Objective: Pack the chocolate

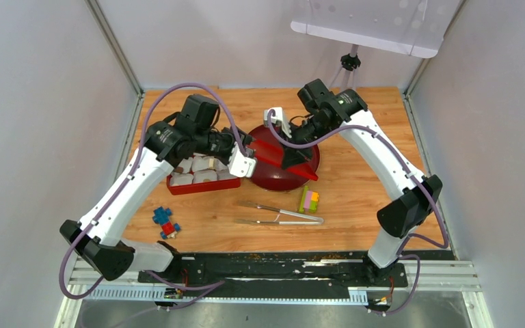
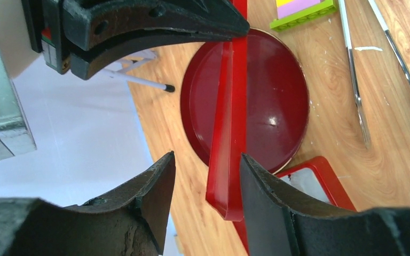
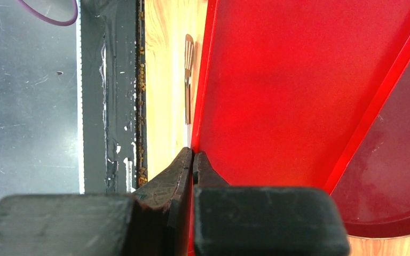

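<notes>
A flat red lid (image 1: 268,152) hangs tilted above a dark red round plate (image 1: 294,179). My right gripper (image 1: 292,149) is shut on the lid's far edge (image 3: 277,80), its fingertips (image 3: 193,152) pinched together on the rim. My left gripper (image 2: 207,156) stands open around the lid's near end (image 2: 227,160): the right finger (image 2: 267,197) lies against it and the left finger (image 2: 155,186) is apart. A red tray (image 1: 202,186) with white paper cups (image 1: 204,167) lies under the left wrist. The chocolate shows in the cups in the top view.
Metal tongs (image 1: 280,213) lie in front of the plate, with a green-and-pink block stack (image 1: 308,199) beside them. More toy blocks (image 1: 166,222) sit near the left arm. Grey walls close in the wooden table on three sides.
</notes>
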Robot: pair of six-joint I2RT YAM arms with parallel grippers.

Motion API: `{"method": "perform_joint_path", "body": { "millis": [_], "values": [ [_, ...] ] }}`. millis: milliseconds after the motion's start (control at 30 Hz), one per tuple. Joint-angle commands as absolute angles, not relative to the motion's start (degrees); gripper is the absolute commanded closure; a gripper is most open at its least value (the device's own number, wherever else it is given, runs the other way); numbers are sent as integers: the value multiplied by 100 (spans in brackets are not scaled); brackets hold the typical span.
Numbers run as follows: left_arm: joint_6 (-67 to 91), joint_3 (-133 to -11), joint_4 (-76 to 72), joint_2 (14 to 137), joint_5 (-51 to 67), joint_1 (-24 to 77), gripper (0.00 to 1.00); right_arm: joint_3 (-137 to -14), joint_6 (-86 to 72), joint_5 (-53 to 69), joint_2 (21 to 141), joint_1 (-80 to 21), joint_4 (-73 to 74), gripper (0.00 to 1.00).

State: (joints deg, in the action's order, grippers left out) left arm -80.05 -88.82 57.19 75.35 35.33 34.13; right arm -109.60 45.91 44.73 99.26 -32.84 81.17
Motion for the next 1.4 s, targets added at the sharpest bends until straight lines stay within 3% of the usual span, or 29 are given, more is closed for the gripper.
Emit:
{"method": "perform_joint_path", "body": {
  "millis": [0, 300, 467, 733, 1067, 1367],
  "values": [
    [-7934, -9016, 5912, 7544, 3349, 3439, 44, -11184, 4885, 4519, 9607, -3332, 8025, 100],
    [-8030, -9091, 6196, 7656, 3180, 3444, 47, -11115, 4840, 4484, 9589, -3333, 7974, 100],
    [-8234, -8919, 6103, 7548, 3190, 3439, 42, -11161, 4808, 4509, 9627, -3321, 7999, 100],
    [-8308, -8671, 5690, 7479, 3098, 3432, 59, -11364, 4763, 4516, 9743, -3308, 8139, 100],
    [-8360, -8608, 5414, 7541, 3051, 3433, 59, -11364, 4680, 4640, 9740, -3202, 8146, 100],
    [-8502, -9134, 6092, 7873, 3010, 3436, 70, -11339, 4714, 4709, 9756, -3190, 8139, 100]
  ]
}}
